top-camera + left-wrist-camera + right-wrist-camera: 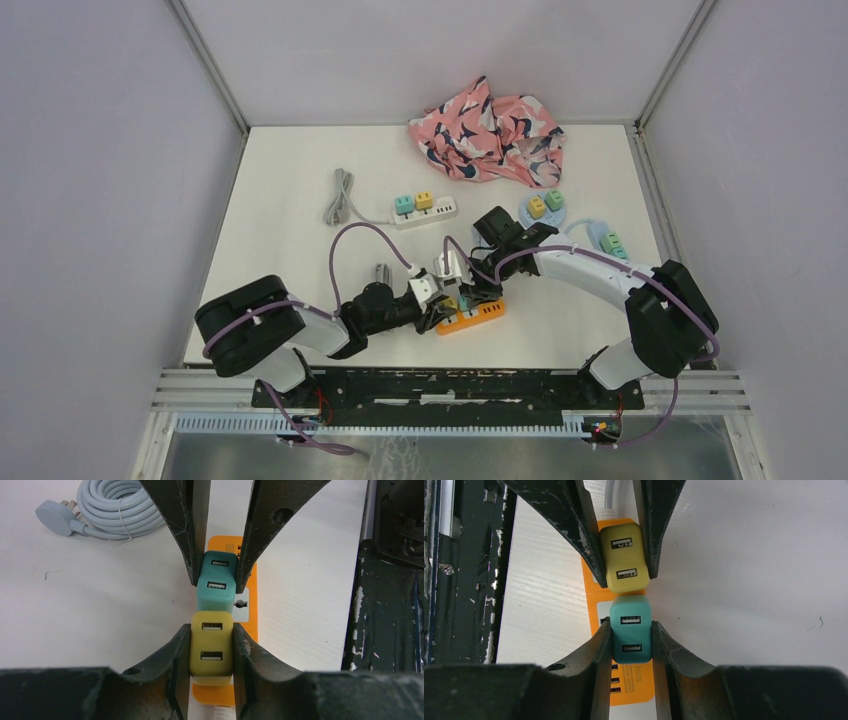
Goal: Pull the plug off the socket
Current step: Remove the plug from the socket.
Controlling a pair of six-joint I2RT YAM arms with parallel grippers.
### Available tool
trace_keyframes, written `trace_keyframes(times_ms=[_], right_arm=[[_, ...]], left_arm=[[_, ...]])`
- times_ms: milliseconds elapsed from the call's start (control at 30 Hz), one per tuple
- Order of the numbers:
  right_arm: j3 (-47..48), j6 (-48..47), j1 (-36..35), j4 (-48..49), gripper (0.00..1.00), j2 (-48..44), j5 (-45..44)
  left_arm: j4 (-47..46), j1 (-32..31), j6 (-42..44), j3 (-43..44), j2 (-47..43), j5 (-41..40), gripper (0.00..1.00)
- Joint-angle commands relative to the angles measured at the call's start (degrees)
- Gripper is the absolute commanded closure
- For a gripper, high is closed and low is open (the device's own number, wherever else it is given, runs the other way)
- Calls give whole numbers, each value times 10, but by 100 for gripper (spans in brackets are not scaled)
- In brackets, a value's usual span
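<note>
An orange power strip (482, 316) lies near the table's front edge, with a yellow plug (212, 647) and a teal plug (216, 582) seated side by side in it. My left gripper (211, 635) is shut on the yellow plug, with both fingers pressed to its sides. My right gripper (631, 626) is shut on the teal plug (631, 630) in the same way. The two grippers face each other over the strip (636, 685). The yellow plug (625, 557) also shows in the right wrist view between the left gripper's fingers.
A white power strip (425, 210) with two plugs and a grey cable (342, 195) lies mid-table. A blue round socket (543, 208) with plugs, a coiled light-blue cable (117, 510) and a pink cloth (490, 130) lie behind. A black rail (450, 385) runs along the near edge.
</note>
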State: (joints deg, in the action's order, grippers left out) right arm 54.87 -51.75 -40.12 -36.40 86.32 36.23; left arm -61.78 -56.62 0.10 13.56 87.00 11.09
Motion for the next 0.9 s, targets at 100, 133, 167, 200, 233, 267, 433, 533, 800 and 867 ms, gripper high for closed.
trace_keyframes(times_ms=[100, 133, 167, 200, 233, 267, 433, 533, 800, 867], right_arm=[[0, -51, 33, -13, 100, -9, 17], [-3, -75, 35, -29, 100, -15, 25], [-7, -102, 36, -47, 100, -19, 35], [-11, -128, 35, -62, 100, -21, 49], [-12, -139, 33, -68, 100, -20, 63], [-13, -136, 26, -70, 100, -16, 76], [10, -39, -15, -24, 100, 7, 72], [20, 12, -8, 5, 100, 4, 60], [17, -115, 47, -95, 100, -1, 52], [16, -155, 47, -121, 100, 5, 71]], left_arm=[[9, 0, 24, 4, 19, -10, 97], [9, 0, 25, 3, 19, -11, 97], [10, 0, 27, 2, 19, -13, 97], [9, 1, 28, 3, 19, -13, 97], [9, 1, 28, 4, 20, -12, 97], [9, 1, 28, 4, 22, -12, 97], [10, 0, 20, 9, 26, -10, 97], [10, 0, 18, 8, 27, -11, 97], [11, 1, 19, 8, 31, -13, 97], [13, 1, 15, 9, 29, -14, 97]])
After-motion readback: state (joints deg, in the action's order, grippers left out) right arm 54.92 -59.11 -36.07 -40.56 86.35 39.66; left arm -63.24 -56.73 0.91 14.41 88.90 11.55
